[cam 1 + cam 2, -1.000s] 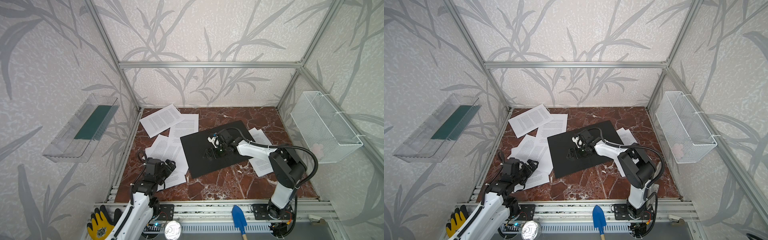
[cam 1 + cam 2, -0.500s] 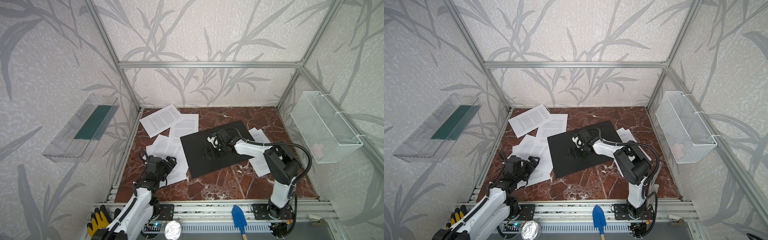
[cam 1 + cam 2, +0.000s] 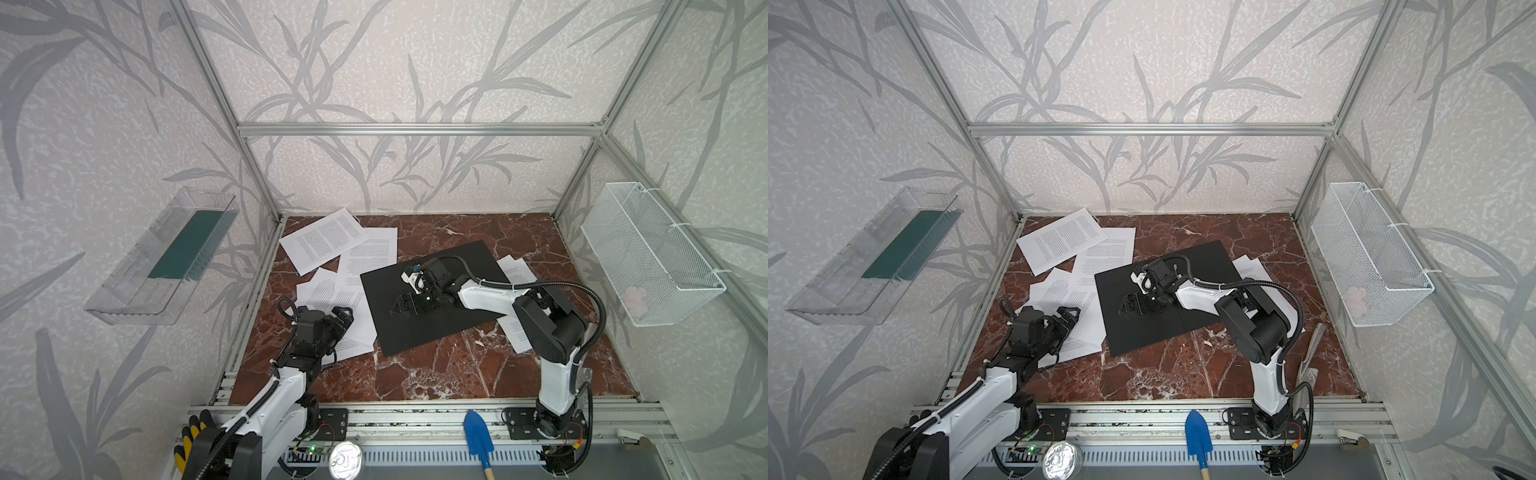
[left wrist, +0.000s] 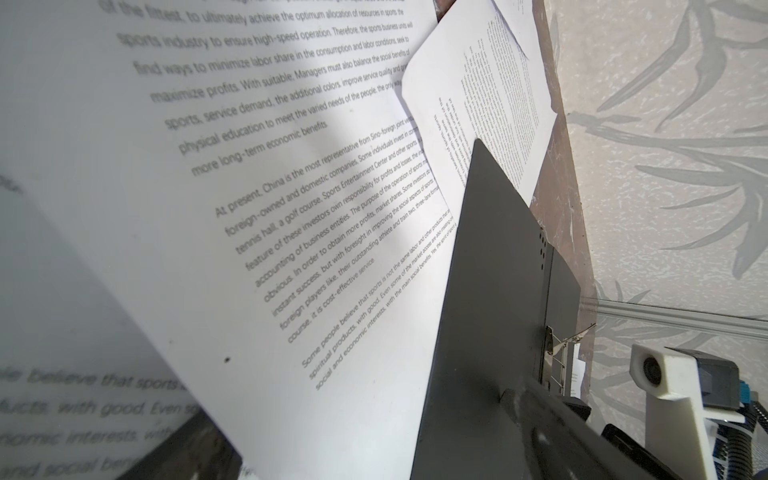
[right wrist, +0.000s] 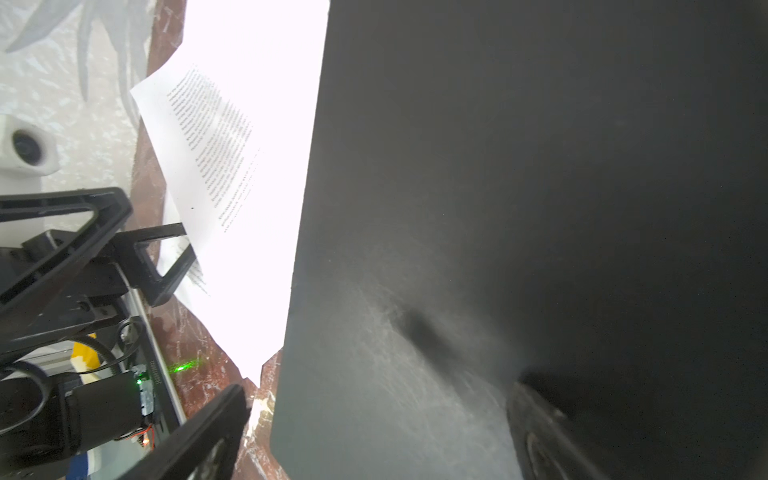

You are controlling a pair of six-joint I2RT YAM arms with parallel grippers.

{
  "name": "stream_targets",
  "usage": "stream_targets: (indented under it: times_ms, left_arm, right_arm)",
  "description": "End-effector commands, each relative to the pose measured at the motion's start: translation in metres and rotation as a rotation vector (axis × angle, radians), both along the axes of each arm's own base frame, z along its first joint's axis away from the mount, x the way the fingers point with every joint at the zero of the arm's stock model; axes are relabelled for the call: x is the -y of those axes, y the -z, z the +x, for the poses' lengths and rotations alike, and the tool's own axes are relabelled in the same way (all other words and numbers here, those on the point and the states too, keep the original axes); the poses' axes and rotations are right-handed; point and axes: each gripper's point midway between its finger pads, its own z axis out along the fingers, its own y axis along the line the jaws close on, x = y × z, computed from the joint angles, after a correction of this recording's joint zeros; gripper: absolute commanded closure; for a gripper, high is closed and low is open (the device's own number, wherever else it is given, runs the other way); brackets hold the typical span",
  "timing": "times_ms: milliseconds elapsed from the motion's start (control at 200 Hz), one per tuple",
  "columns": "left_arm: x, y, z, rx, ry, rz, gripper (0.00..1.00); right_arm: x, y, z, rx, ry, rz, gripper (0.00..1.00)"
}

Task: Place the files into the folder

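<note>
White printed sheets, the files [image 3: 328, 243], lie fanned flat across the left of the veined red marble table [image 3: 436, 382]. The left gripper [image 3: 343, 314] hangs over the nearest sheet, jaws apart. Just right, the matte black rectangular folder [image 3: 415, 332] overlaps their edges, with the right gripper [image 3: 397, 308] low over its cover, jaws spread wide.

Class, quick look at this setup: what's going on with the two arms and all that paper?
The black folder lies closed on the table, printed sheets scattered beside it. The right end effector is open, low over its cover; the left end effector is open over the sheets. Neither holds anything.
</note>
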Motion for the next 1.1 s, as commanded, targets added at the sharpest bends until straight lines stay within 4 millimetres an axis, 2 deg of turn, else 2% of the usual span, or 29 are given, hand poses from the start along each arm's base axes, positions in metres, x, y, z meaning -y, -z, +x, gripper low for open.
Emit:
stream_targets:
  times_ms: [0, 65, 340, 500, 665, 745, 875, 970, 1000, 1015, 1095]
  left_arm:
    - [-0.006, 0.005, 0.0, 0.003, -0.039, -0.002, 0.04]
    - [-0.006, 0.003, 0.002, 0.013, -0.046, -0.002, 0.07]
    - [-0.01, -0.003, 0.007, 0.038, -0.078, -0.016, 0.36]
    - [-0.012, 0.0, 0.008, 0.014, -0.098, -0.012, 0.61]
    - [-0.016, -0.002, 0.008, 0.007, -0.115, -0.001, 0.83]
    - [-0.016, -0.013, 0.01, 0.031, -0.102, 0.016, 0.9]
    - [-0.016, -0.043, 0.01, 0.09, -0.055, 0.074, 1.0]
    - [-0.017, -0.068, 0.007, 0.146, -0.032, 0.112, 1.0]
    - [-0.017, -0.077, 0.005, 0.164, -0.027, 0.119, 1.0]
    - [-0.017, -0.081, 0.005, 0.171, -0.024, 0.124, 1.0]
    - [-0.016, -0.105, 0.001, 0.207, 0.005, 0.151, 1.0]
  right_arm:
    - [0.009, 0.044, -0.03, -0.161, -0.01, -0.083, 0.02]
    - [0.009, 0.044, -0.03, -0.161, -0.009, -0.081, 0.03]
    - [0.008, 0.031, -0.03, -0.132, -0.029, -0.062, 0.03]
    - [0.012, 0.014, -0.029, -0.079, -0.039, -0.06, 0.01]
    - [0.033, -0.006, -0.021, 0.026, -0.01, -0.121, 0.01]
    - [0.044, -0.012, -0.016, 0.062, 0.019, -0.143, 0.01]
    - [0.06, -0.02, -0.007, 0.075, 0.071, -0.138, 0.01]
    - [0.074, -0.028, 0.001, 0.102, 0.124, -0.149, 0.01]
    - [0.082, -0.025, 0.003, 0.105, 0.144, -0.175, 0.01]
    - [0.085, -0.034, 0.005, 0.129, 0.158, -0.171, 0.01]
    - [0.106, -0.043, 0.012, 0.173, 0.223, -0.203, 0.01]
